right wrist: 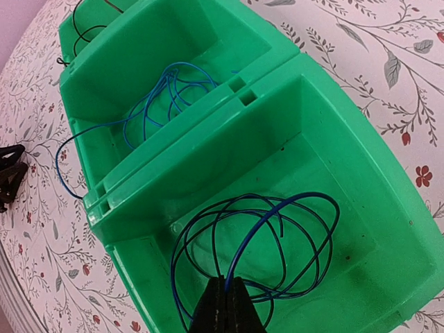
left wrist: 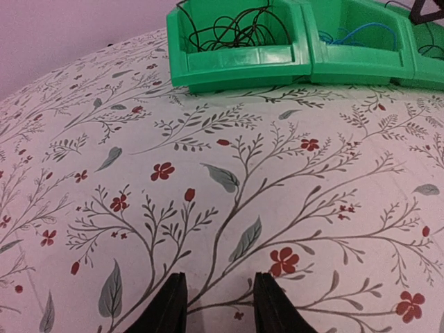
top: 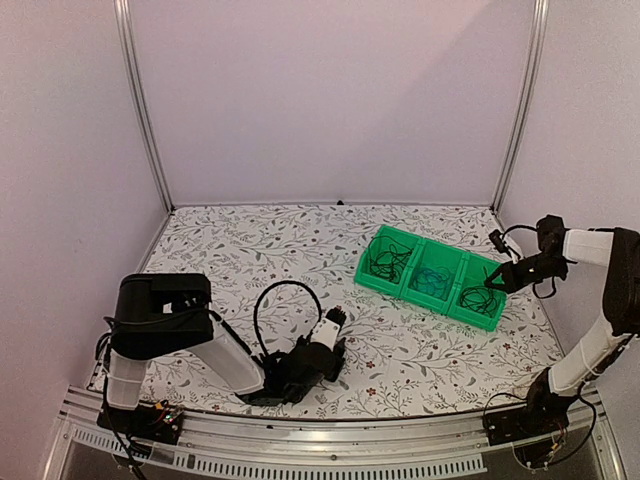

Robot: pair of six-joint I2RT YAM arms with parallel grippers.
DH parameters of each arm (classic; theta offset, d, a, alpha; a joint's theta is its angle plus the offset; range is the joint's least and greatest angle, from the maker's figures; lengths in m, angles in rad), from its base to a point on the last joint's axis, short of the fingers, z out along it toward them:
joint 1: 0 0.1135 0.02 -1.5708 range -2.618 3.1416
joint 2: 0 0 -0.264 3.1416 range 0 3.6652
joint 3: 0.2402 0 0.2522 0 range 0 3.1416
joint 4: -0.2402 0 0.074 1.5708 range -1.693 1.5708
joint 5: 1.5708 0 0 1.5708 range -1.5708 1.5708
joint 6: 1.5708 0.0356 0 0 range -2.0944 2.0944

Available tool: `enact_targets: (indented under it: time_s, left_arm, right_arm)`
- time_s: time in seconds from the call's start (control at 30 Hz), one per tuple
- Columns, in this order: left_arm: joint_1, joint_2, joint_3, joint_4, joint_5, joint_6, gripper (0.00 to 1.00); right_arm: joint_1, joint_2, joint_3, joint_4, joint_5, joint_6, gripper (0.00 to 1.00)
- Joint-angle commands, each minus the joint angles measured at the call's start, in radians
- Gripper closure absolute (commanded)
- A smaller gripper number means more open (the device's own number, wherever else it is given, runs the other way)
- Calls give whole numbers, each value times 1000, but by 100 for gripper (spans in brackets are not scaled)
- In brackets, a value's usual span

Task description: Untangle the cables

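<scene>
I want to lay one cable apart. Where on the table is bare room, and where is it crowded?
Bare cloth lies left of the green bin, and between the bin and the left gripper. Crowded: the bin's three compartments hold cables, with the right gripper over one.

- In the left wrist view, the bottom edge cut off the left gripper (left wrist: 218,305); only two parted fingertips showed.
- There, the green bin (left wrist: 239,66) ran off the top and right edges.
- In the right wrist view, the right gripper (right wrist: 225,309) showed only its pressed-together tips, with a strand of the dark cable (right wrist: 263,218) vanishing between them.
- The top edge cropped the bin's far compartment.
- From the top view, the cables (top: 388,262) were too small to tell apart.
</scene>
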Motion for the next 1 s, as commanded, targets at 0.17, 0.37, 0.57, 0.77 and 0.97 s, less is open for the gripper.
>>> enact_targets:
  time_s: [0.17,0.37,0.57,0.77,0.97]
  left_arm:
    - [-6,7,12,-51,-29,-17,66]
    - [-6,-5,20,-71,-42,-15,63]
    - [-10,-82,39,-164,-36,-14,51]
    - [14,-231,90,-422,61,-58,48]
    - [110,-442,186,-731,185,-57,45]
  right_arm:
    - [50,-89,35,-75,161,41,77]
    - [50,-185,89,-184,315,4,63]
    - [50,-225,168,-277,359,-18,57]
    - [50,-303,164,-160,257,5,49]
    - [51,-363,140,58,51,107,19]
